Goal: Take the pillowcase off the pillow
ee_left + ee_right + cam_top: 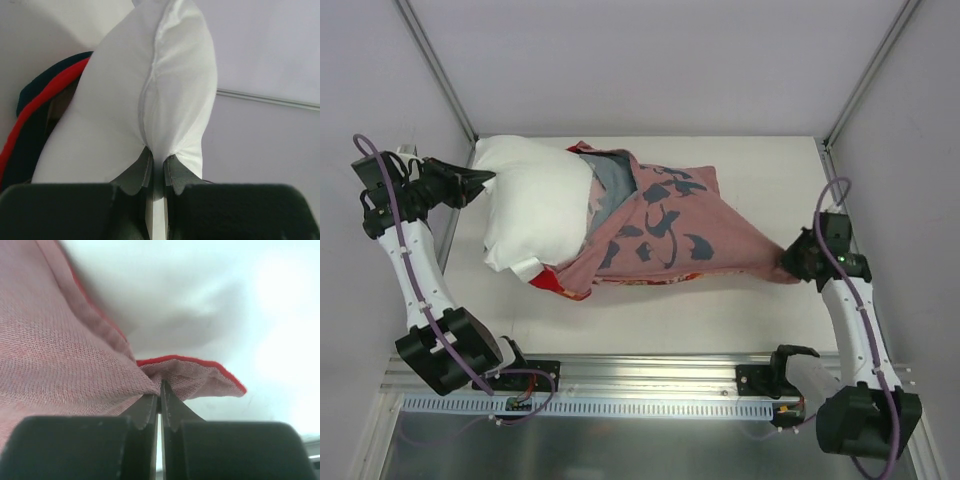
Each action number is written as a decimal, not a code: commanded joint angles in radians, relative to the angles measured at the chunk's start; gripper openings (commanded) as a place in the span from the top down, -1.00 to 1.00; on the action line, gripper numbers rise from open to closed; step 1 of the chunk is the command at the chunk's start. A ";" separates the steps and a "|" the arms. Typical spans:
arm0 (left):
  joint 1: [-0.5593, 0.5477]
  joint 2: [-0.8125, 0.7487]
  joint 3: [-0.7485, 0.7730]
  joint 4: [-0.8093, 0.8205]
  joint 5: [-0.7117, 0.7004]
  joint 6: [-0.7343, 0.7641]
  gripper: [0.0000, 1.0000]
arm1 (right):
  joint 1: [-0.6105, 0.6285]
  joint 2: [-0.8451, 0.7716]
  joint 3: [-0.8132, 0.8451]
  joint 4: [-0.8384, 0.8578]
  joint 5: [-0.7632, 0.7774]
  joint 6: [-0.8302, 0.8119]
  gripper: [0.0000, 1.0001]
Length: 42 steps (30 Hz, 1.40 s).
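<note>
My left claw [157, 165] pinches the plump white soft pillow [530, 205]; right claw [160, 392] nips the floppy pink printed pillowcase [690, 235] corner. Mid-strip; next prob pull apart w/ steady tension.

the pillowcase [60, 340] is seen as coarse, matt woven cloth. the pillow [165, 75] is covered in smooth white fabric with a faint sheen.

top view: pillow [535, 205] plain white, no print, left of centre. pillowcase [690, 235] dusty pink with big dark blue-grey leaf shapes, centre to right. trim [560, 285] on its edge red; lining [610, 190] dark grey-blue at the open mouth. table [720, 310] white. arms [420, 275] white, black joints, purple cables [386, 178]. right wrist view: pink weave, red edge.
</note>
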 commanded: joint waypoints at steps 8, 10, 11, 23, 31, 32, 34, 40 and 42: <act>0.102 0.028 0.188 0.099 0.096 -0.111 1.00 | -0.422 -0.085 0.303 -0.147 0.144 -0.043 0.99; 0.125 0.035 0.193 0.104 0.114 -0.118 1.00 | -0.491 -0.103 0.291 -0.149 0.160 -0.034 0.99; 0.134 0.038 0.197 0.110 0.121 -0.120 1.00 | -0.508 -0.109 0.280 -0.149 0.162 -0.021 0.99; 0.177 0.049 0.039 0.110 0.065 -0.092 1.00 | -0.545 -0.168 0.097 -0.062 0.037 0.005 0.99; 0.108 0.023 0.046 -0.026 -0.035 0.174 -0.98 | -0.465 -0.208 0.042 -0.051 -0.019 -0.044 0.99; 0.078 0.035 0.079 -0.087 -0.095 0.226 -0.98 | -0.465 -0.211 0.038 -0.052 -0.020 -0.047 0.98; 0.029 0.069 0.201 -0.280 -0.357 0.365 -0.97 | -0.465 -0.218 0.038 -0.055 0.018 -0.050 0.99; -0.230 0.113 0.349 -0.419 -0.759 0.495 -0.98 | -0.464 -0.217 0.041 -0.045 -0.002 -0.044 0.99; -0.362 0.139 0.411 -0.479 -0.976 0.509 -0.97 | -0.461 -0.217 0.036 -0.046 -0.001 -0.043 0.99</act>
